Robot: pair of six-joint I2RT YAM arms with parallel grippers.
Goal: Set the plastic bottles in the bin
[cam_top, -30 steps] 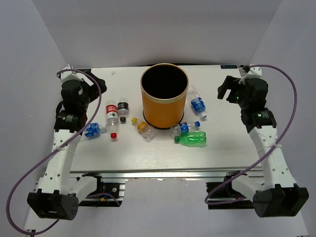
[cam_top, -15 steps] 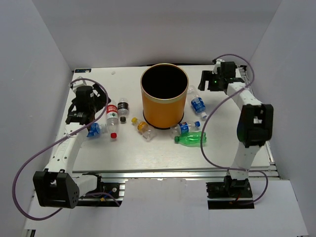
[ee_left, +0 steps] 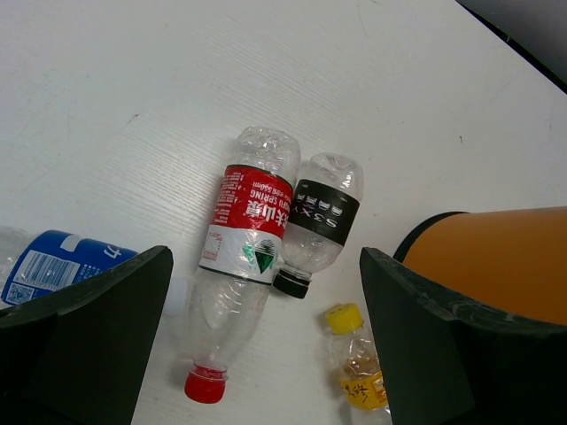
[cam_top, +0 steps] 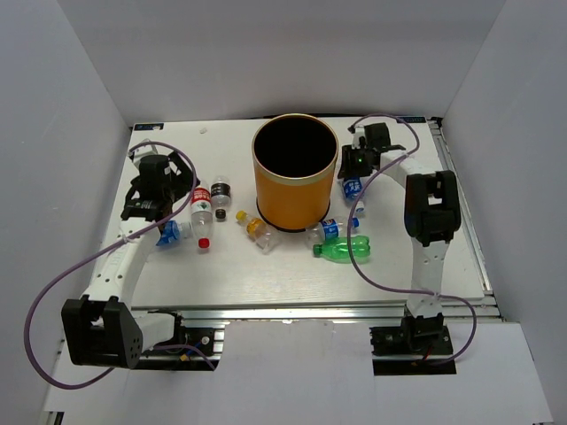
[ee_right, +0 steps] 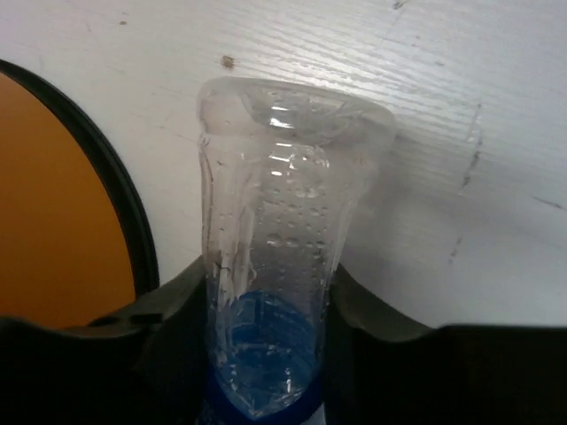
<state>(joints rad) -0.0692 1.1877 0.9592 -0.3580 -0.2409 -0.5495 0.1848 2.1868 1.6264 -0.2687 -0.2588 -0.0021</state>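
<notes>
REMOTE CONSOLE, BOTTLE SORT: On my screens the right gripper (ee_right: pixel 266 332) reaches down beside the bin (cam_top: pixel 292 199). Its two fingers (ee_right: pixel 173 305) are drawn in against either side of the far-right bottle (ee_right: pixel 283 221), a clear one, and they meet it at its blue-label end. In the overhead view that bottle lies along the white table (cam_top: pixel 266 283), just right of the orange bin's wall. Its bare base points toward my wrist camera. I cannot tell whether it has left the surface.

Across the table, the left gripper (ee_left: pixel 266 266) hangs over the tabletop with its jaws spread wide and nothing between them. Beneath it lie the red-label bottle (ee_left: pixel 244 252) and the shorter black-label bottle (ee_left: pixel 319 221), side by side and touching, caps toward the near edge. The yellow-cap bottle (ee_left: pixel 356 372) lies close by, near the foot of the bin. The left blue-label bottle (ee_left: pixel 53 266) lies at the edge of that view, beside the left finger.

From overhead I also see the front blue-label bottle (cam_top: pixel 332 228) just beside the bin's near right foot. The green bottle (cam_top: pixel 345 251) lies just in front of it. All seven bottles I can count are outside the bin.
</notes>
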